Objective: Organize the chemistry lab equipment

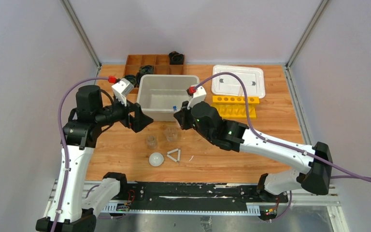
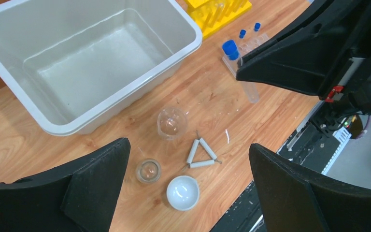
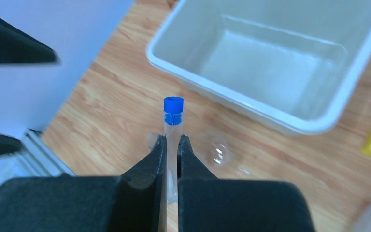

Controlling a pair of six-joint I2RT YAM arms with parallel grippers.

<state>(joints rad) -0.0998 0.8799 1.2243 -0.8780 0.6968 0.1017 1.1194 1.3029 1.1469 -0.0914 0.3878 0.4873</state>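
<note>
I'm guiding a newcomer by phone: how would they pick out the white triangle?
Start at the big white bin in the middle. On the table in front of it, toward the near edge and past two small clear beakers, the triangle lies just right of a white dome. It alone is an open frame of thin white rods; its neighbours are round.

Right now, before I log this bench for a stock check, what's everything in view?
bin: 1, white, back centre, empty
lid: 1, white, back right
yellow rack: 1, yellow, in front of lid
clear rack: 1, clear, near yellow rack
blue-capped tubes: 3, clear, two in clear rack, one gripped
beakers: 2, clear, in front of bin
dome: 1, white, near edge
triangle: 1, white, beside dome
wooden tray: 1, brown, back left
coiled objects: 2 seen, black, at tray
left gripper: open
right gripper: shut on tube
</note>
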